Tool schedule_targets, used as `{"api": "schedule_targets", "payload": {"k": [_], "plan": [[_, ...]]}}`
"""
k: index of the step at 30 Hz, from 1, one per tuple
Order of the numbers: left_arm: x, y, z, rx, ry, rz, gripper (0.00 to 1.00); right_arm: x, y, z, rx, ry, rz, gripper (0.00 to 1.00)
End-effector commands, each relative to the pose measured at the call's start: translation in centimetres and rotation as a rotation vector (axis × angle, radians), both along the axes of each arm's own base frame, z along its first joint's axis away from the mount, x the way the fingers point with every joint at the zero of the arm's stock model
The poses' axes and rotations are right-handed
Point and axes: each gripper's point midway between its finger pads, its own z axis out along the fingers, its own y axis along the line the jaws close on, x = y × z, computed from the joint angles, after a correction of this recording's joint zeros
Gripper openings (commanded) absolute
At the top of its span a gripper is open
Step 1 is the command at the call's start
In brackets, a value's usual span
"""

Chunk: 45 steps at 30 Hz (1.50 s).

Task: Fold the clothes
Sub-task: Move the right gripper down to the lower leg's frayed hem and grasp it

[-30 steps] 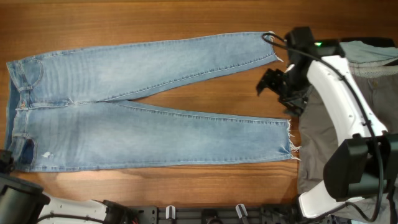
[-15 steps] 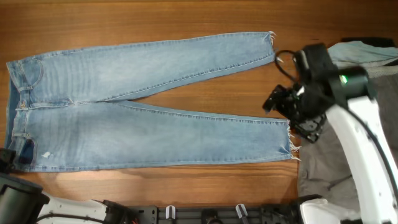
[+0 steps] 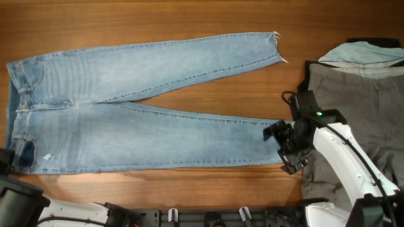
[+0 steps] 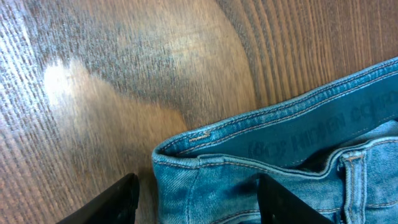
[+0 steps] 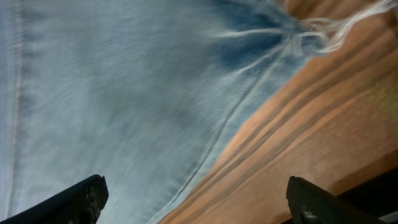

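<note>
The desk (image 3: 189, 16) is brown wood with its grain running left to right in the overhead view; it fills the frame, and no room shows beyond it — only a dark rail (image 3: 208, 217) along the near edge.

The jeans (image 3: 139, 107) lie flat across the desk, long axis left to right. The waistband (image 3: 19, 94) sits at the far left and both ankles point right. The legs part in a narrow V: the upper leg (image 3: 177, 63) slants up toward the right, while the lower leg (image 3: 177, 139) runs nearly level.

At the right, well clear of the upper ankle, lie grey trousers (image 3: 360, 94) with a pale blue piece (image 3: 366, 53) at their top edge.

The right claw (image 3: 287, 148) hangs over the lower leg's frayed hem (image 5: 311, 28); its fingers (image 5: 81, 199) stand wide apart with nothing gripped — denim and bare wood show beneath them. The left claw (image 4: 196, 186) is at the waistband corner, fingers (image 4: 112, 199) spread wide to either side of the denim edge, clamped on nothing.
</note>
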Motion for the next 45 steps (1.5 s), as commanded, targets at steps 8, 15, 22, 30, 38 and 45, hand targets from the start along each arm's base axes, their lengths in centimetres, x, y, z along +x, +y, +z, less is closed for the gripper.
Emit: {"api": "schedule_targets", "payload": {"k": [8, 15, 22, 30, 38, 45], "plan": [[0.3, -0.6, -0.6, -0.028, -0.006, -0.001, 0.68, 0.6, -4.5, -2.5, -0.129, -0.053, -0.068, 0.78], [0.3, -0.7, -0.6, -0.034, -0.004, -0.002, 0.71, 0.6, -5.3, -2.6, -0.172, -0.061, -0.013, 0.8], [0.3, -0.8, -0.7, -0.036, -0.003, -0.002, 0.74, -0.1, -5.3, -4.4, -0.173, 0.02, 0.02, 0.82], [0.0, -1.4, -0.8, -0.059, 0.008, -0.005, 0.8, 1.0, -5.0, -4.7, -0.148, 0.003, 0.075, 0.14], [0.1, -1.9, 0.9, -0.055, -0.006, -0.014, 0.91, 5.3, -5.0, 0.2, -0.143, -0.135, 0.229, 0.15], [-0.1, -2.2, 1.0, -0.068, 0.0, -0.016, 0.92, 5.1, -4.9, 0.4, -0.131, -0.137, 0.299, 0.04]]}}
